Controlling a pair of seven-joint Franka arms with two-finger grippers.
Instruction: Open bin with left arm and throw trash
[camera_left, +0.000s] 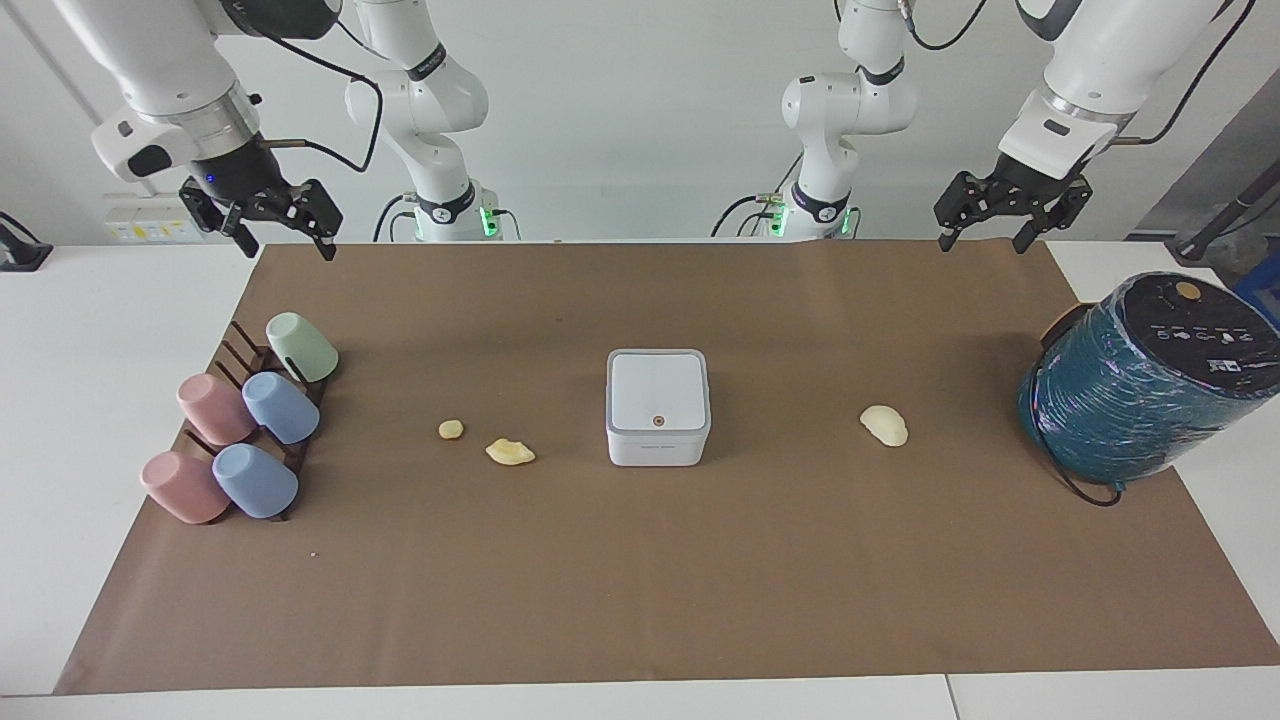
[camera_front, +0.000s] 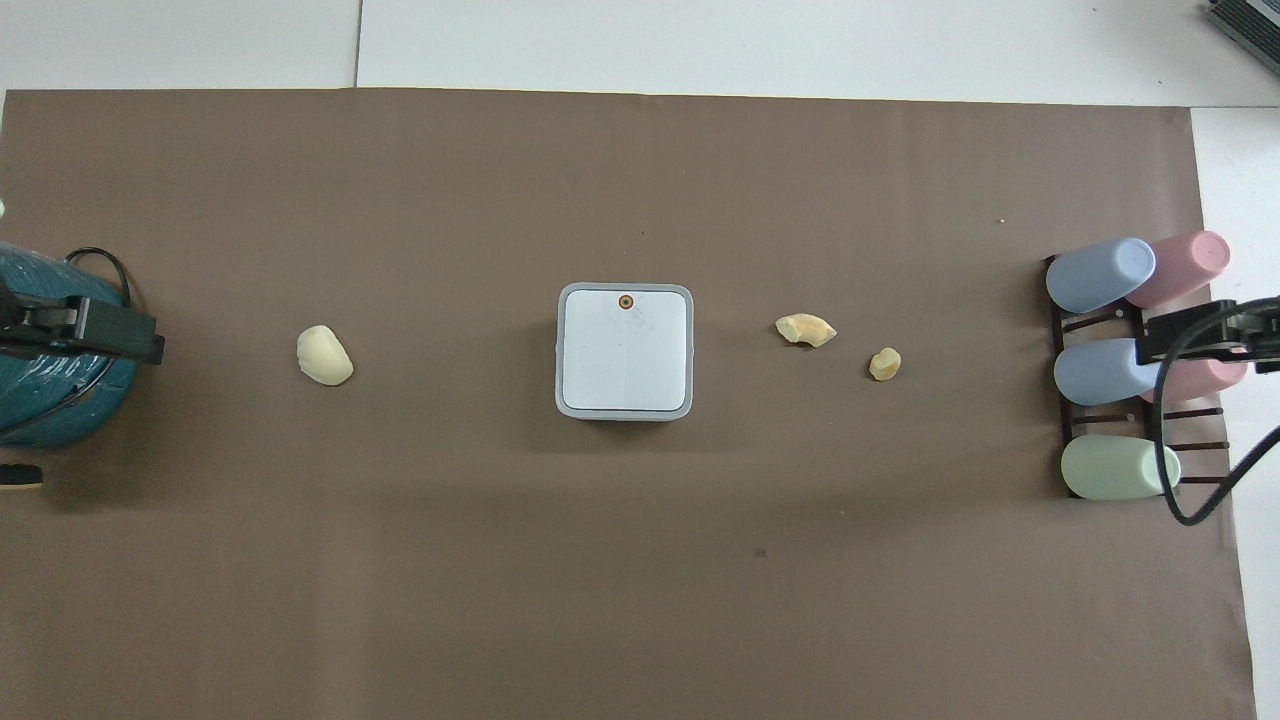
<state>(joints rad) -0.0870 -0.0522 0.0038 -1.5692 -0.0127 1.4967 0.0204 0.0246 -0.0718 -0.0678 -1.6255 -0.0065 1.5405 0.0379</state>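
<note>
The white square bin (camera_left: 658, 405) stands in the middle of the brown paper with its lid shut; it also shows in the overhead view (camera_front: 625, 350). One cream scrap of trash (camera_left: 884, 424) lies beside the bin toward the left arm's end. Two smaller scraps (camera_left: 510, 452) (camera_left: 451, 429) lie beside it toward the right arm's end. My left gripper (camera_left: 985, 240) hangs open and empty in the air over the paper's edge near the teal cylinder. My right gripper (camera_left: 285, 245) hangs open and empty over the paper's edge near the cups.
A big teal wrapped cylinder (camera_left: 1140, 380) with a black cable lies at the left arm's end. A dark rack of several pastel cups (camera_left: 240, 430) stands at the right arm's end. The brown paper (camera_left: 640, 580) covers most of the white table.
</note>
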